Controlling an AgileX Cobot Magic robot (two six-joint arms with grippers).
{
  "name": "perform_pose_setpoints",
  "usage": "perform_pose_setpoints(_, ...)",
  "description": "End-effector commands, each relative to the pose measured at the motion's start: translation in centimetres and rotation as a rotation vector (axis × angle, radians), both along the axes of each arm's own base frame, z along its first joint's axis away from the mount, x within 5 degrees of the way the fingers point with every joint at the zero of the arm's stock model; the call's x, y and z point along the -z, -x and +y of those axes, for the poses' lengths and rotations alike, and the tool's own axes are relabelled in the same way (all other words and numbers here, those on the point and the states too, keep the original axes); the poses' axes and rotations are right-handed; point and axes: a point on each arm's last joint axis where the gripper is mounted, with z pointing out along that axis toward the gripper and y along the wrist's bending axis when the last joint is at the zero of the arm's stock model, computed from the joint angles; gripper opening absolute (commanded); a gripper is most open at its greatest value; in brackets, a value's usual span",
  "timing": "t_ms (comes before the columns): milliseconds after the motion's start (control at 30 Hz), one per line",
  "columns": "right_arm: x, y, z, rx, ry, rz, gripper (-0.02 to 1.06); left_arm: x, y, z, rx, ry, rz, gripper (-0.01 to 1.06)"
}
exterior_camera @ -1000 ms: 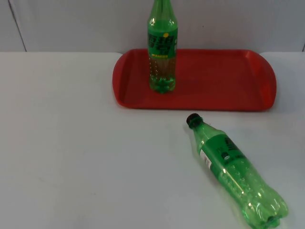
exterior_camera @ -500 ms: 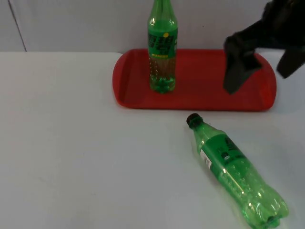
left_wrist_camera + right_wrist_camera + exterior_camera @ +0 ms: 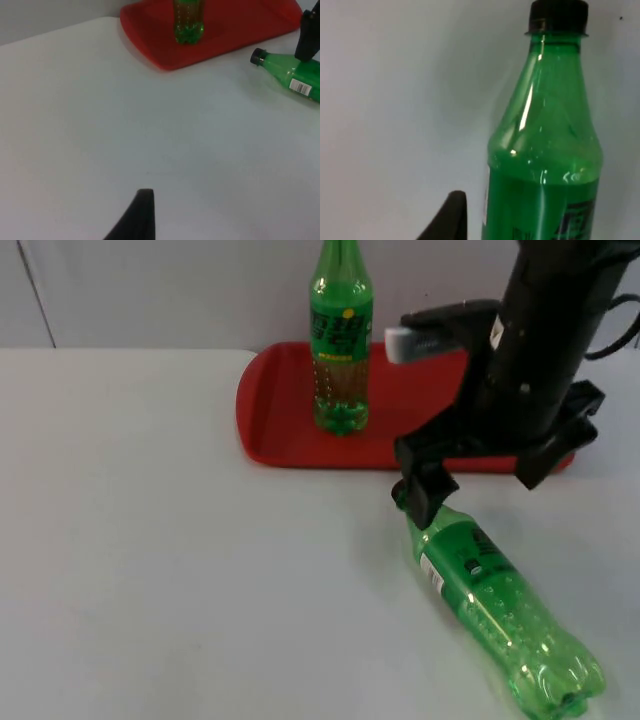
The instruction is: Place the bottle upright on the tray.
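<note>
Your right gripper point(image 3: 478, 480) hangs over the neck end of the lying green bottle point(image 3: 497, 602), just off the near edge of the red tray point(image 3: 280, 410). One finger point(image 3: 422, 495) shows dark right over the black cap, and the other sits out toward three o'clock by the tray's rim, so the jaws stand apart with nothing between them. In the right wrist view you look along the lying green bottle point(image 3: 545, 150) from label to black cap point(image 3: 558, 16), with the gripper above it and not clamped.

That bottle rests on its side on the white table point(image 3: 150, 540), cap pointing to about eleven o'clock, base toward five o'clock.

A second green bottle point(image 3: 341, 340) stands upright on the tray, at its nine o'clock end.

Your left gripper point(image 3: 135, 220) waits over bare table; you cannot tell how its fingers stand.
</note>
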Motion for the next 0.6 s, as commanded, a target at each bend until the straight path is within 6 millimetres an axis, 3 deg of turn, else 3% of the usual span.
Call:
perform_pose_setpoints(0,0.4,-0.2,0.4,0.007,0.010,-0.022,1.04,0.1,0.0,-0.1,0.002,0.007,0.002,1.01)
perform_pose_setpoints(300,4.8,-0.7,1.2,0.032,0.002,-0.014,1.02,0.1,0.0,0.0,0.001,0.006,0.001,1.01)
perform_pose_setpoints(567,6.6,0.0,0.7,0.062,-0.011,-0.010,1.02,0.1,0.0,0.0,0.001,0.006,0.001,1.01)
